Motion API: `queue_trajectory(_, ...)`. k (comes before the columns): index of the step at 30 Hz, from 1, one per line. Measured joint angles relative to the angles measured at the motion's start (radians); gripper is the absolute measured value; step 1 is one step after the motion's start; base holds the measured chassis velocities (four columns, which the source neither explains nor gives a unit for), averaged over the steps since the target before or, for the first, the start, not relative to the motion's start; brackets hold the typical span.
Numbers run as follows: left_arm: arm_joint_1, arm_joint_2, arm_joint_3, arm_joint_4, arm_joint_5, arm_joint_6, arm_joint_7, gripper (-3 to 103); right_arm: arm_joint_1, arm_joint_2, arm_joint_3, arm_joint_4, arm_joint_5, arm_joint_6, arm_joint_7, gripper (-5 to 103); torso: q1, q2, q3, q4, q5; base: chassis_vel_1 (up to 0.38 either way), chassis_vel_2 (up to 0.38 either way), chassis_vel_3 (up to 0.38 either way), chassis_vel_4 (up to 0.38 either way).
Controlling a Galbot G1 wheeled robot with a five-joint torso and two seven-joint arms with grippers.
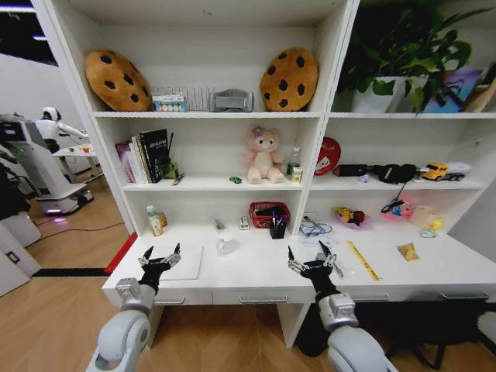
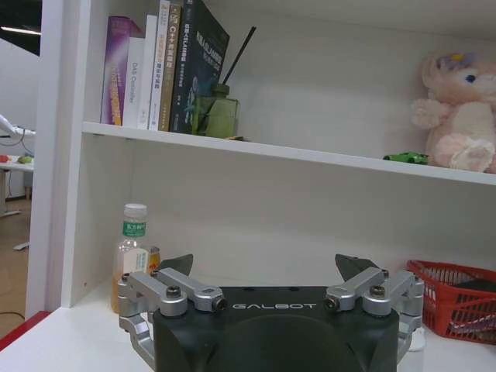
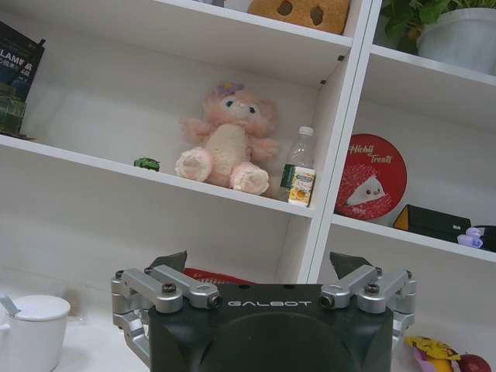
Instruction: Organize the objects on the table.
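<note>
1. "GALBOT" is printed on both wrist housings; a red round tin (image 3: 370, 177) reads "Treats".
2. Left gripper (image 1: 159, 258) and right gripper (image 1: 311, 262) hover spread wide, released, above the table (image 1: 256, 271).
3. The green toy car (image 1: 235, 180) sits on the shelf beside the pink plush bear (image 1: 263, 155); a white board (image 1: 180, 262) lies under the left gripper.

Green toy car (image 1: 235, 180), white table (image 1: 256, 267), pink plush bear (image 1: 263, 155), red basket (image 1: 269, 213).

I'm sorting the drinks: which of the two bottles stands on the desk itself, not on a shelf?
The orange-filled bottle at the desk's left end. The other bottle stands a shelf higher, beside the pink bear.
</note>
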Motion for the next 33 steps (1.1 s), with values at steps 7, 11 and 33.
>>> queue_trajectory(7, 0.0, 0.0, 0.0, 0.0, 0.0, 0.0, 0.0, 100, -0.002, 0.0, 0.001, 0.002, 0.001, -0.001, -0.003, 100, 0.0, 0.0, 0.0, 0.0, 0.0, -0.026, -0.051, 0.022, 0.039)
queue_trajectory(11, 0.0, 0.0, 0.0, 0.0, 0.0, 0.0, 0.0, 100, 0.001, -0.001, 0.002, 0.002, 0.002, -0.001, -0.004, 100, 0.0, 0.0, 0.0, -0.0001, 0.0, -0.049, -0.115, 0.04, 0.1)
queue_trajectory(33, 0.0, 0.0, 0.0, 0.0, 0.0, 0.0, 0.0, 100, 0.012, -0.003, 0.003, -0.012, 0.014, -0.001, -0.005, 100, 0.0, 0.0, 0.0, 0.0001, 0.0001, -0.067, -0.119, 0.071, 0.122)
